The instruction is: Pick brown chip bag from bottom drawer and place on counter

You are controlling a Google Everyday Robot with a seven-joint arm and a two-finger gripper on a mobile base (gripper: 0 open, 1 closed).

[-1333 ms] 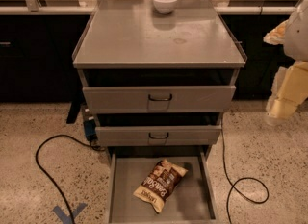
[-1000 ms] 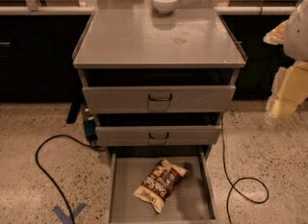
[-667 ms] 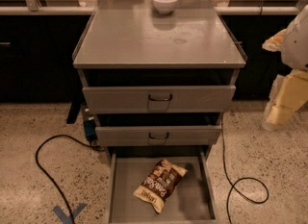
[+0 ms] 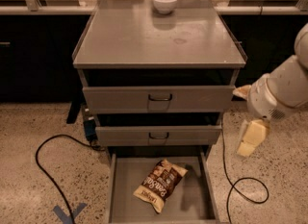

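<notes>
The brown chip bag lies flat and askew on the floor of the pulled-out bottom drawer, near its middle. The counter is the grey cabinet top above the drawers. My gripper hangs off the white arm to the right of the cabinet, level with the middle drawer front. It is above and to the right of the bag, outside the drawer, and touches nothing.
A white bowl stands at the counter's back edge. Two shut drawer fronts with dark handles sit above the open drawer. Black cables loop on the speckled floor on both sides. Blue tape marks the floor at front left.
The arm has swung left and lower, bringing my gripper closer to the cabinet's right side. The bag and drawers have not moved.
</notes>
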